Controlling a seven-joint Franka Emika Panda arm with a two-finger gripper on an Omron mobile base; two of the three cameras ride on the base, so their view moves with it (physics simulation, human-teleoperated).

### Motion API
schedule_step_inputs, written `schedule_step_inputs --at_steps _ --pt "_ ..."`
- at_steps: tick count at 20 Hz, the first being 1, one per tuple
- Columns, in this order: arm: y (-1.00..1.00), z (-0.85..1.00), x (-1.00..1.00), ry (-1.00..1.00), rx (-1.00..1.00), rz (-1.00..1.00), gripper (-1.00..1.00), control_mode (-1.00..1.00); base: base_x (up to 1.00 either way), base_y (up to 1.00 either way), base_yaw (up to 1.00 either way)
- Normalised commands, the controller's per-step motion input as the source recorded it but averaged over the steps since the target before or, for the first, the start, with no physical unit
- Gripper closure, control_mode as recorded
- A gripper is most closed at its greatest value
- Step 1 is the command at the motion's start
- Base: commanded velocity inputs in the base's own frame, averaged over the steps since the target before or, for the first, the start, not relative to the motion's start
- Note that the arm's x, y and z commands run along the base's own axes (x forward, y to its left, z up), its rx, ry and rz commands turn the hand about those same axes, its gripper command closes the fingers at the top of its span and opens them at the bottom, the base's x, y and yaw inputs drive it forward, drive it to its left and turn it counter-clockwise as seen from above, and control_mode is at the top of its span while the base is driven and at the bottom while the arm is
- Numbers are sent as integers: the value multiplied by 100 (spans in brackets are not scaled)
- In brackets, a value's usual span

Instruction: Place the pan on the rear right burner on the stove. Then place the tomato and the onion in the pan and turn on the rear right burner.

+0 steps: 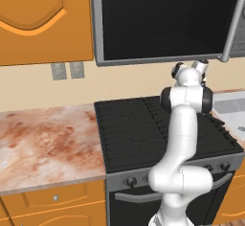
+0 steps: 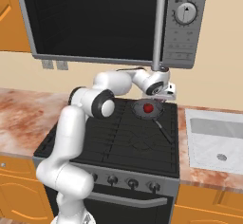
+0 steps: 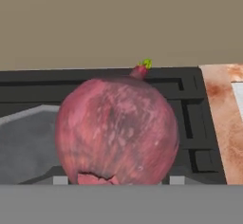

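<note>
The pan (image 2: 141,111) sits on the rear right burner (image 2: 170,117) of the stove (image 2: 118,142), its black handle pointing toward the front right. The tomato (image 2: 148,107) lies inside it. My gripper (image 2: 165,95) hovers just above the pan's far right rim. In the hand view the onion (image 3: 116,130) looms large between my two fingertips, held over the pan's grey floor (image 3: 26,144), with my gripper (image 3: 118,181) shut on it.
A microwave (image 2: 104,23) with a long vertical handle (image 2: 160,23) hangs close above my hand. A sink (image 2: 216,140) lies right of the stove and a marble counter (image 1: 43,143) left of it. Knobs (image 2: 132,183) line the stove's front panel.
</note>
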Motion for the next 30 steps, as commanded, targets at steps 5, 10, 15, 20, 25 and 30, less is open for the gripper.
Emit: schedule_step_inputs --at_steps 5,10,15,20,25,30 --pt "-9 -3 16 0 0 0 100 -100 0 0 0" --pt "0 -5 0 0 0 0 100 -100 0 0 0" --pt "0 -4 -15 0 0 0 100 -100 0 0 0" --pt "0 0 -38 0 1 0 100 -100 0 0 0" --pt "14 0 -41 0 1 0 100 -100 0 0 0" --pt "28 0 -5 0 0 0 100 -100 0 0 0"
